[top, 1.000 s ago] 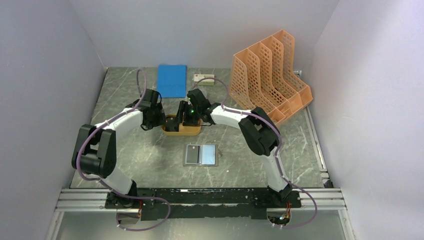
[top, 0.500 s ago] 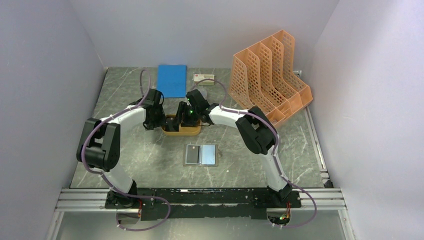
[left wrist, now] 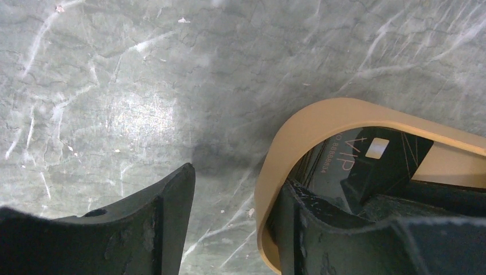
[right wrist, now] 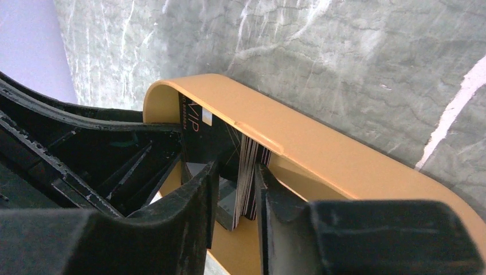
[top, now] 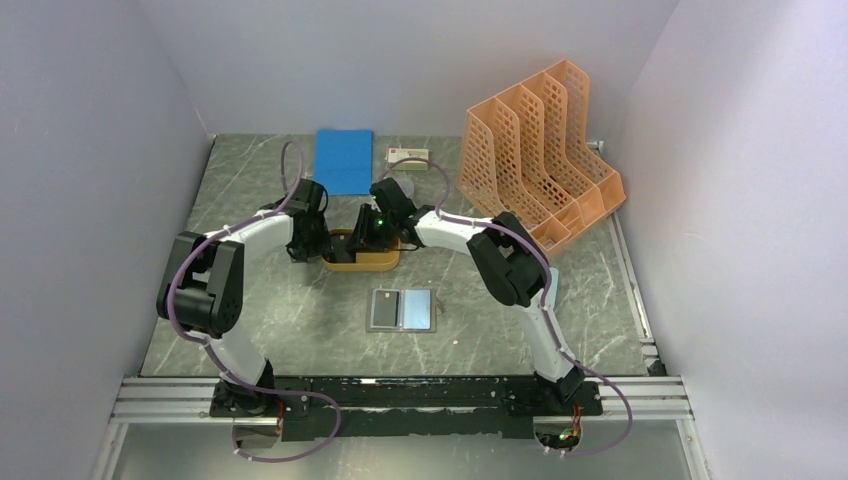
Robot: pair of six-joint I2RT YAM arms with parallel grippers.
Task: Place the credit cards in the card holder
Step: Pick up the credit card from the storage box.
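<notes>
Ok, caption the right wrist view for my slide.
Right gripper straddling upright credit cards inside the orange tray.

My right gripper (right wrist: 235, 192) reaches into the orange oval tray (right wrist: 321, 146), a finger on either side of a stack of credit cards (right wrist: 246, 172) standing on edge. One finger touches the stack and a slim gap shows at the other. A black VIP card (right wrist: 200, 134) leans against the tray's wall. The grey marbled table (right wrist: 344, 51) lies beyond.

The left arm (top: 250, 232) and right arm (top: 455, 228) bent inward toward the far middle of the desk (top: 300, 330), wrists close together. The left hand (left wrist: 235, 183) held its jaws wide apart; the right hand (right wrist: 235, 169) had its jaws narrow.
</notes>
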